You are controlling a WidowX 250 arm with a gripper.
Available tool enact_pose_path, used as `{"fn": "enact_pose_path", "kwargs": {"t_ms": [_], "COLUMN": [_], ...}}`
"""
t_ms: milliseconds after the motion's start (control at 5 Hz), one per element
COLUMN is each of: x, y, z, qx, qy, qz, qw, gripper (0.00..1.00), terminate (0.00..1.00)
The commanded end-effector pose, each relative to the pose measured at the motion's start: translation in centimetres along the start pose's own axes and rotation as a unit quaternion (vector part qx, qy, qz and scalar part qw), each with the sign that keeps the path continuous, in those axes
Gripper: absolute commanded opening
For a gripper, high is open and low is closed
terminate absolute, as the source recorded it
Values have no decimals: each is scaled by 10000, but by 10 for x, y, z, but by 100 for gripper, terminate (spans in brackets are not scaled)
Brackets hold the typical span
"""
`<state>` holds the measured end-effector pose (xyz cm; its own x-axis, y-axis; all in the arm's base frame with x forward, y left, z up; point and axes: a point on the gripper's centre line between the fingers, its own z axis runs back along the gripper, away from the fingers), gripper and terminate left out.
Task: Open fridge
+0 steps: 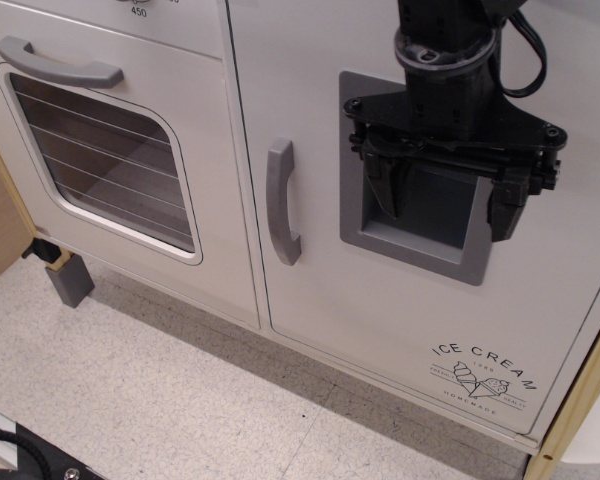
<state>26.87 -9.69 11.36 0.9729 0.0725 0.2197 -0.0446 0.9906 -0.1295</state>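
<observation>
The fridge door [380, 320] is a large white panel, shut flush with the cabinet. Its vertical grey handle [283, 200] is at the door's left edge. A grey ice-dispenser recess [420, 240] sits to the right of the handle, and an "ICE CREAM" print [483, 375] is at the lower right. My black gripper [446, 205] hangs in front of the recess, to the right of the handle and apart from it. Its two fingers [388, 185] are spread wide with nothing between them.
The white oven door [100, 150] with a window and a horizontal grey handle [58, 65] is to the left. A grey foot [70, 280] stands under the cabinet. Speckled floor [160, 390] lies below. A wooden post [580, 400] is at the right.
</observation>
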Motion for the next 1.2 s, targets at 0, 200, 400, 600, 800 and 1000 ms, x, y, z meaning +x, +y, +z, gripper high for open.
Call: {"fn": "enact_pose_path", "kwargs": {"t_ms": [0,200,400,600,800,1000], "x": [0,26,35,39,29,21], "y": [0,41,76,106,124,135], "z": [0,-7,-13,-18,-22,-24], "qx": [0,66,321,346,475,609], "qy": [0,-121,-249,-392,-575,-662], "qz": [0,-48,7,-168,-428,-417], "qw": [10000,9999,9992,9985,9963,9951], "gripper": [100,100,100,100,100,100], "terminate": [0,0,0,0,0,0]}}
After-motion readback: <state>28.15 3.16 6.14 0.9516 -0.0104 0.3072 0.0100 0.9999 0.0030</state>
